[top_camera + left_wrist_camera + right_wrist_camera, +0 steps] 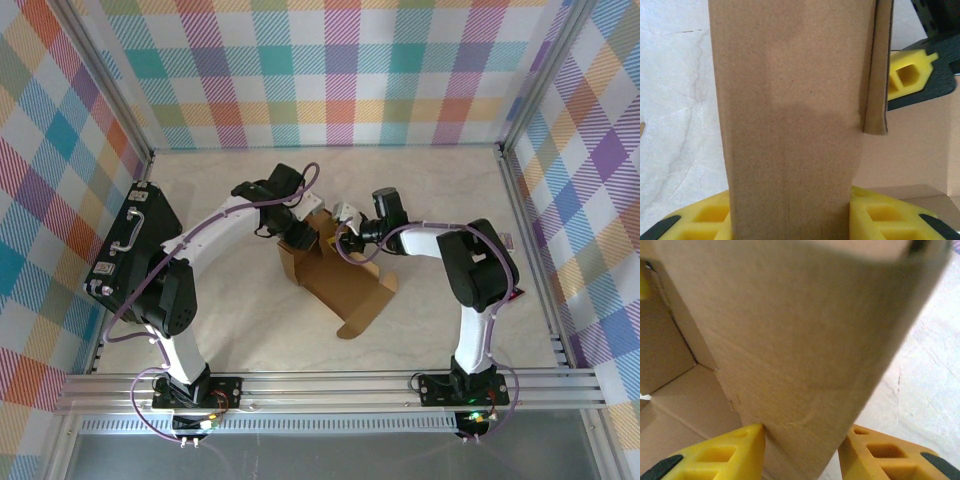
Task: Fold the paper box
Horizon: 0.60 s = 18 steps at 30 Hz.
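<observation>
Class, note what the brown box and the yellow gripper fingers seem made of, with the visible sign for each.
Brown box: matte corrugated cardboard, probably; fibrous, speckled face, thick cut edge. Yellow fingers: likely moulded plastic or rubber; smooth, uniform, with hollow cells.

We see plain, unprinted brown on the paper box (345, 290) at the centre of a pale cream worktop (450, 330) veined with faint grey. The left end effector (795, 222) and right end effector (800, 452) have yellow fingers (705, 220) backed with black. At nine o'clock lies a black case (135, 250). The walls (330, 70) carry a pastel plaid of teal, pink, orange, purple and yellow on white. Purple cables (200, 240) run along the white-and-black arms.
</observation>
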### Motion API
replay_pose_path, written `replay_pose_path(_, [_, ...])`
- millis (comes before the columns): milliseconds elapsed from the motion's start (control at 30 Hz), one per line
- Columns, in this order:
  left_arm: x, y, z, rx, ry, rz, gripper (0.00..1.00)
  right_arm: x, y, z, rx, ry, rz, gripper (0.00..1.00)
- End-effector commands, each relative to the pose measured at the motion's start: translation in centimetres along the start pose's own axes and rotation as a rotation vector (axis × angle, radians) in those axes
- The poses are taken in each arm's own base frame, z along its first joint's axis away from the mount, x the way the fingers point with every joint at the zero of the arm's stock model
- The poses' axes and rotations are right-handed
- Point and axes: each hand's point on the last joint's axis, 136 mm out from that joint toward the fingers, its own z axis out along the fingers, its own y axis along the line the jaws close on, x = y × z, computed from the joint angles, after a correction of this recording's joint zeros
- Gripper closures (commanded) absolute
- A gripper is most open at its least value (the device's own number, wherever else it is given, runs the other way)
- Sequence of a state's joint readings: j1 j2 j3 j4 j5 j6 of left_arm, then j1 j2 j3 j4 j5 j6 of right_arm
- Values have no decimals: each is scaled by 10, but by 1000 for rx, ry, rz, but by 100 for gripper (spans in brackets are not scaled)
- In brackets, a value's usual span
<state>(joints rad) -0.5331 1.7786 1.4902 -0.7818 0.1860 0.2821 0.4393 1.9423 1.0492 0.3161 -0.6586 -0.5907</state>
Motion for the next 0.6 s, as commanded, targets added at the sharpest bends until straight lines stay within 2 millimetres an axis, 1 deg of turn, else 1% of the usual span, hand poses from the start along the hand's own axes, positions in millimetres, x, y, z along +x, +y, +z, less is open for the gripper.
replay_pose_path(0, [9, -6, 5, 45, 38, -5, 60, -19, -14, 1, 81, -27, 56, 59])
replay_pose_path(67, [7, -8, 3, 57, 33, -3, 60, -20, -12, 4, 54, -11, 64, 64])
replay_pose_path(133, [5, -12, 3, 84, 22, -3, 60, -26, -13, 8, 57, -16, 83, 64])
replay_pose_path(200, [3, -18, 3, 119, 14, -3, 60, -38, -17, 8, 58, -67, 154, 65])
replay_pose_path(233, [3, -20, 3, 132, 13, -3, 60, -40, -16, 8, 57, -81, 170, 65])
replay_pose_path(333, [7, -27, 2, 173, 27, -2, 59, -40, -17, 9, 116, -107, 214, 65])
replay_pose_path(400, [13, -33, 4, 205, 43, -3, 59, -39, -10, 5, 156, -138, 225, 65])
replay_pose_path(433, [15, -36, 5, 217, 49, -1, 59, -43, -7, 2, 175, -165, 210, 66])
replay_pose_path(500, [17, -45, 10, 251, 54, 10, 59, -44, 9, 0, 173, -185, 193, 66])
replay_pose_path(567, [20, -53, 13, 273, 68, 24, 59, -43, 21, -2, 193, -190, 158, 65])
